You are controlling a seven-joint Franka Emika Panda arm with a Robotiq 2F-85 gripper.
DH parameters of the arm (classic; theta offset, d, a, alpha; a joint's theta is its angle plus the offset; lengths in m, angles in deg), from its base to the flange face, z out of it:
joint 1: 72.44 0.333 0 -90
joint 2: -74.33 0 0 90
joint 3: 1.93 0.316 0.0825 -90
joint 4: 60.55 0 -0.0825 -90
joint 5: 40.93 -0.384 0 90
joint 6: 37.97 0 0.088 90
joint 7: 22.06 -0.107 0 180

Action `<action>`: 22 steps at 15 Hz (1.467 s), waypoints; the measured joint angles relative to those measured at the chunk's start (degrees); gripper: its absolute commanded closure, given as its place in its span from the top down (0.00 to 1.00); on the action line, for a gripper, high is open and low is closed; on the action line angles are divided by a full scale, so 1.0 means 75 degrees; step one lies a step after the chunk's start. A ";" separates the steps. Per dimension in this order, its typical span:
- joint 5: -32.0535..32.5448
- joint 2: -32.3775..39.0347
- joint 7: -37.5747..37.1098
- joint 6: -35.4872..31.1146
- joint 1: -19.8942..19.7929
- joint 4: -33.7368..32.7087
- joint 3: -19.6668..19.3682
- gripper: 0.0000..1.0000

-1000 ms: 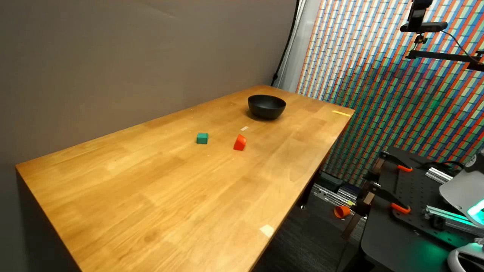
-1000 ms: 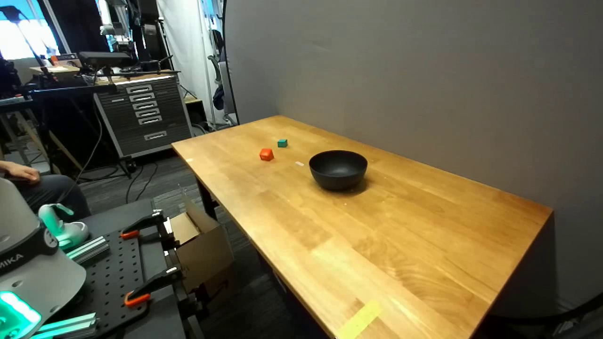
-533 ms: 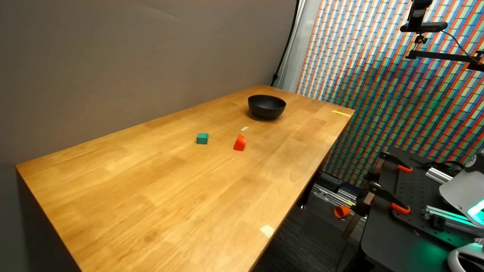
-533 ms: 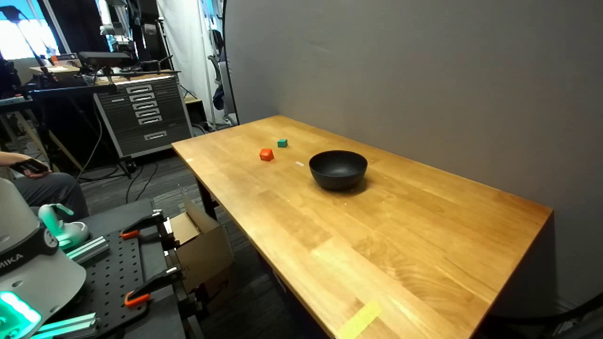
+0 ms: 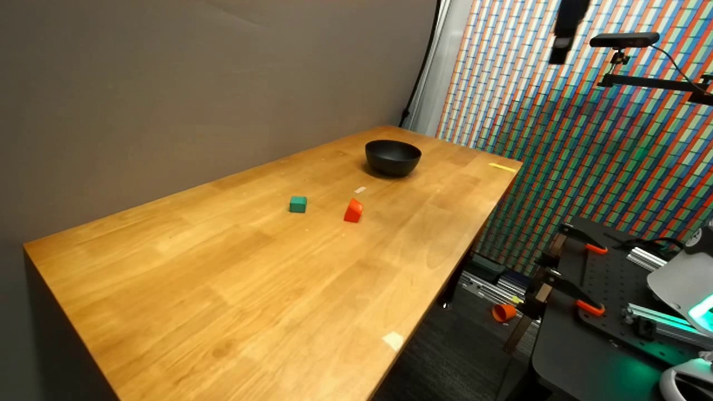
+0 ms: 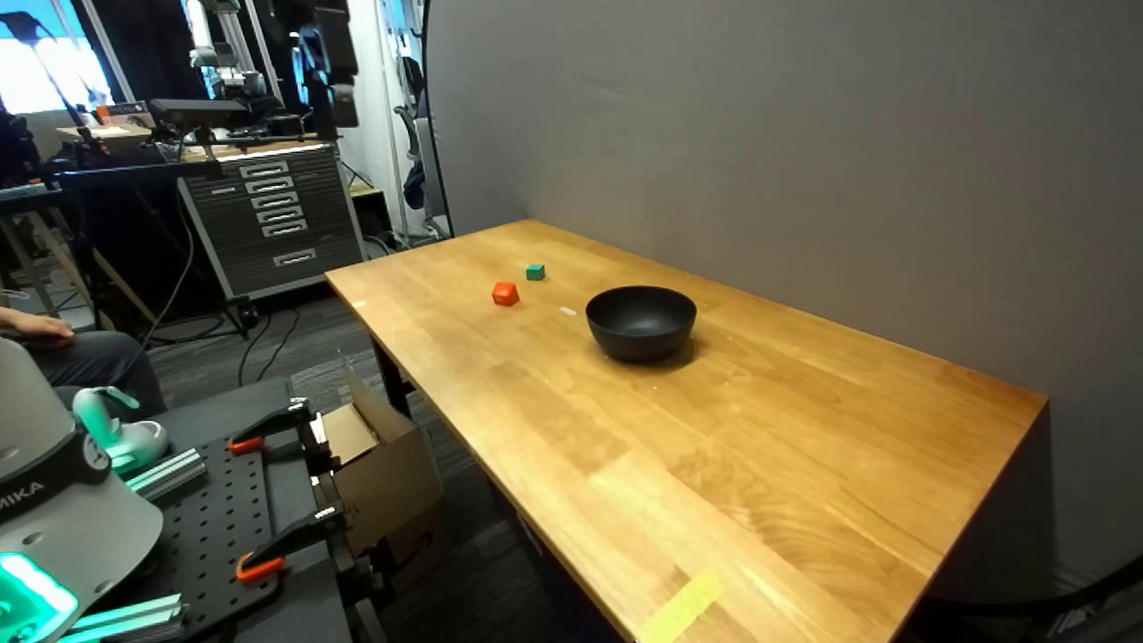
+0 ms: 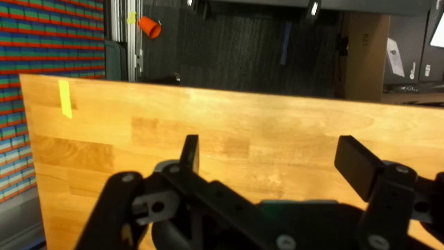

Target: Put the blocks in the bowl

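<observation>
The red block (image 5: pixel 353 210) and the green block (image 5: pixel 298 204) sit apart on the wooden table; an exterior view shows the red block (image 6: pixel 505 294) and green block (image 6: pixel 535 272) too. The black bowl (image 5: pixel 393 158) stands upright near them, and it also shows in an exterior view (image 6: pixel 641 323). No block shows in its visible interior. My gripper (image 7: pixel 270 152) is open in the wrist view, with only bare tabletop between its fingers. It is high above the table; part of it shows at the top edge in both exterior views. Blocks and bowl are out of the wrist view.
The wooden table (image 5: pixel 250 278) stands against a grey wall (image 5: pixel 195 94). Yellow tape (image 6: pixel 683 609) marks one end. A black robot stand with clamps (image 6: pixel 295 536) is across a gap from the table. A cardboard box (image 6: pixel 384 473) and an orange cup (image 5: pixel 503 312) lie on the floor.
The gripper part at the top edge has moved left in an exterior view and right in an exterior view from elsewhere. The blocks and bowl have not moved. A person's hand in the background shifted.
</observation>
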 measured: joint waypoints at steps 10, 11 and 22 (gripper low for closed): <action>0.0218 0.5072 0.0002 -0.3194 0.0589 -0.1728 0.0089 1.00; 0.0267 0.5574 0.0039 -0.3283 0.0679 -0.2060 0.0068 1.00; 0.0507 0.8970 0.0799 -0.3322 0.1343 -0.5087 -0.0465 1.00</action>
